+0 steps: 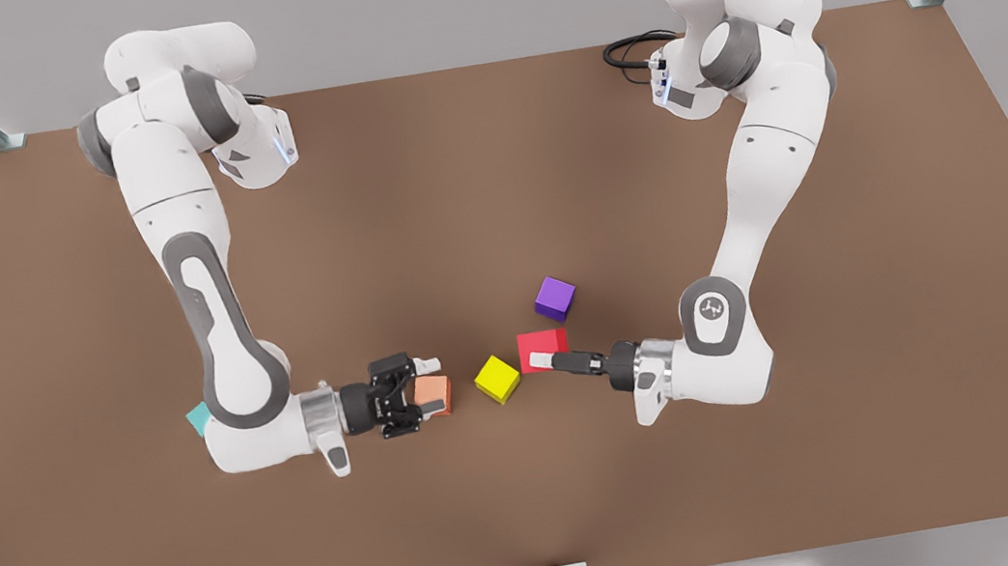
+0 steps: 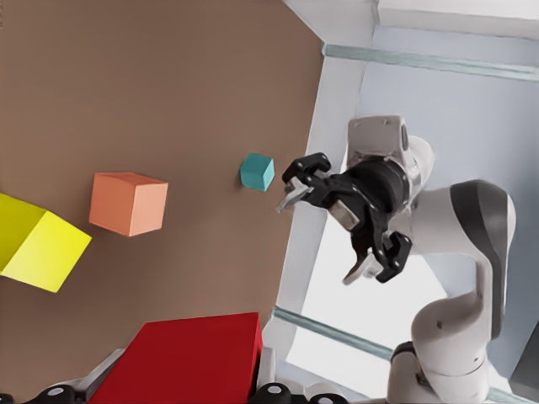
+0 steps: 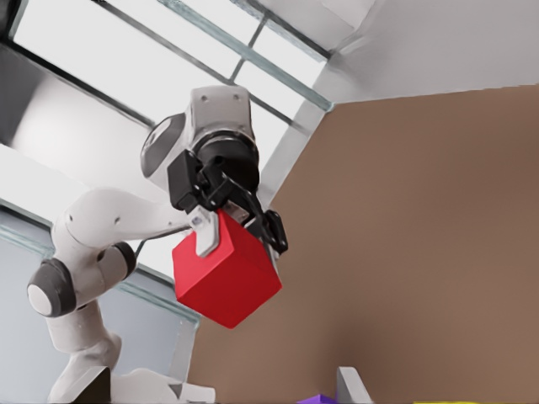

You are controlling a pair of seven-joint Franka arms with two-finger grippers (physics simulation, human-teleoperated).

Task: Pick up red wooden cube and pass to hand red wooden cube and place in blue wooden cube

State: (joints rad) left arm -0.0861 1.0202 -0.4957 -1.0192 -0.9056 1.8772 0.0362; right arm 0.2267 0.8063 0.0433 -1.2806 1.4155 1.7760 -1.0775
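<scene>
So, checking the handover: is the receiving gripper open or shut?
Open. The right gripper has its fingers spread and empty, facing the red wooden cube that the left gripper holds.

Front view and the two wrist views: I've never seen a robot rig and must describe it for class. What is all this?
Two white robot arms work over a brown table. The front view looks down on both, and each wrist view rides on one arm's wrist. The left gripper, at the front view's right, is shut on the red wooden cube. The right gripper, facing it, is open and holds nothing. On the table lie an orange cube, a yellow cube, a purple cube and the blue wooden cube.
</scene>
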